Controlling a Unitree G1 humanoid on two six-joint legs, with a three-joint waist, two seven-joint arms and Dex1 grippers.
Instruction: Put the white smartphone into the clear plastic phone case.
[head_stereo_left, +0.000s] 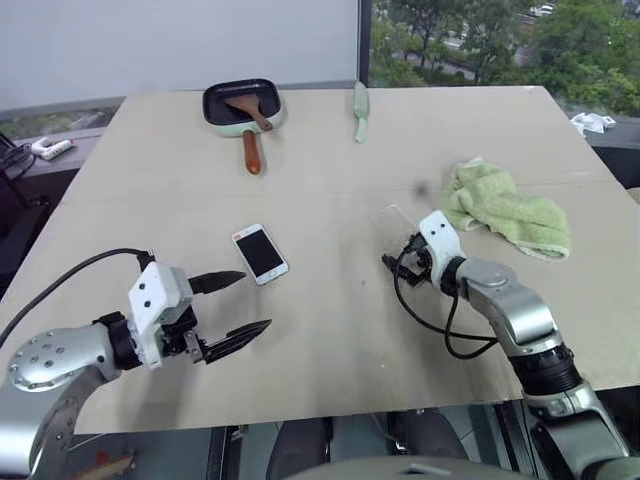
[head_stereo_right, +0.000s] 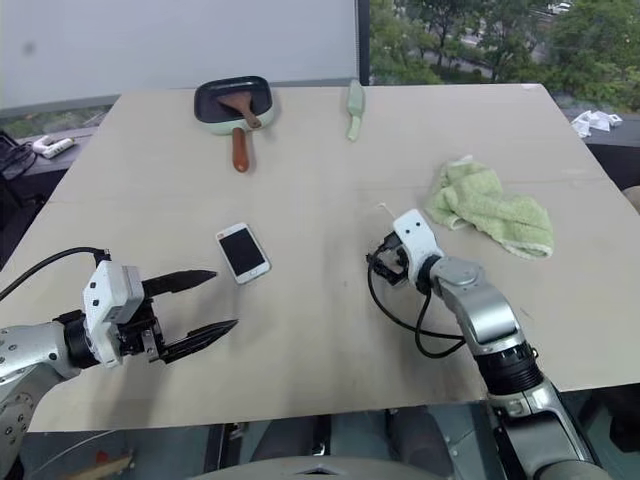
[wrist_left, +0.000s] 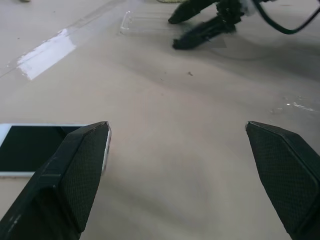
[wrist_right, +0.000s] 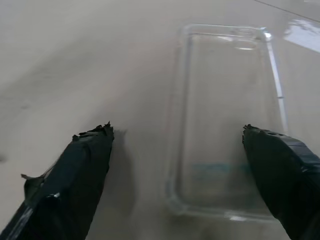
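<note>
The white smartphone (head_stereo_left: 261, 253) lies screen up on the tan table (head_stereo_left: 330, 340), left of centre. My left gripper (head_stereo_left: 254, 300) hovers just in front of it, open, with nothing between its fingers; in the left wrist view the smartphone (wrist_left: 35, 147) lies beside one finger (wrist_left: 75, 175). The clear plastic phone case (wrist_right: 225, 120) lies flat on the table right of centre. My right gripper (head_stereo_left: 400, 255) is at its near end, open, one fingertip beside the case and the other over it. The case (wrist_left: 145, 22) and right gripper (wrist_left: 200, 27) also appear across the table in the left wrist view.
A crumpled green cloth (head_stereo_left: 505, 210) lies right of the case. At the far side sit a dark pan with a wooden spatula (head_stereo_left: 242, 103) and a pale green utensil (head_stereo_left: 361, 110). The table's front edge runs just below both arms.
</note>
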